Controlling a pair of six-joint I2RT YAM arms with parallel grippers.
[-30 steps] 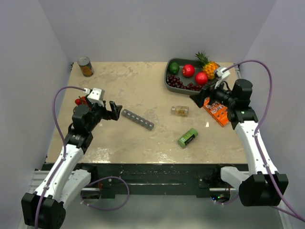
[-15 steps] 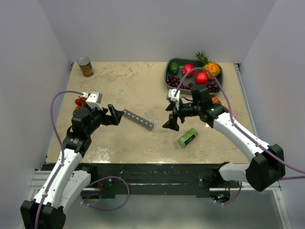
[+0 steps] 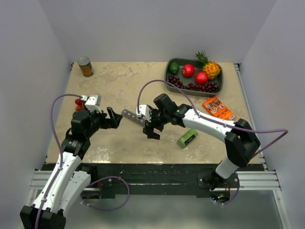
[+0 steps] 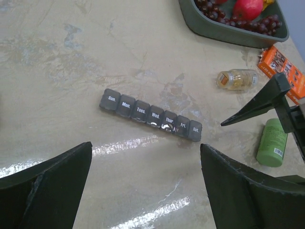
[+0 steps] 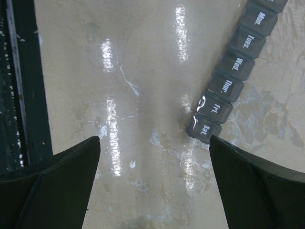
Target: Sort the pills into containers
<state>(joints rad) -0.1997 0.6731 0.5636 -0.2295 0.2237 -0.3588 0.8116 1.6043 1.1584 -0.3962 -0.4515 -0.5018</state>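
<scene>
Your table [image 3: 124,86] is a pale, glossy stone-look slab with walls on three sides, and most of the clutter sits on its right half. That leaves bare surface around the work.

Both arms reach toward the middle. The left gripper [image 3: 114,118] and the right gripper [image 3: 152,130] each stand with fingers spread wide and hold nothing.

Between them the pill box [image 3: 132,116] lies flat. Its long axis runs on a slant from the "Sun" end, farther back and to the left, to the "Sat" end, nearer and to the right. All seven lids look shut.

The relation to work from is this:
- **Right gripper:** it hangs over the "Sat" end. In its own wrist view that corner sits right at the tip of one finger, so this arm looks the nearer.
- **Left gripper:** it faces the "Sun" end from the other side and looks higher up.

The green cylinder [image 3: 188,138] lies just to the near side of the right arm, well clear of the strip.

The bottle [image 4: 237,79] lies on its side between the pill box and the fruit tray [image 3: 166,81]. The right arm hides it from above. The pills [image 4: 234,82] show only as an amber mass inside it, so none are sorted yet.
</scene>
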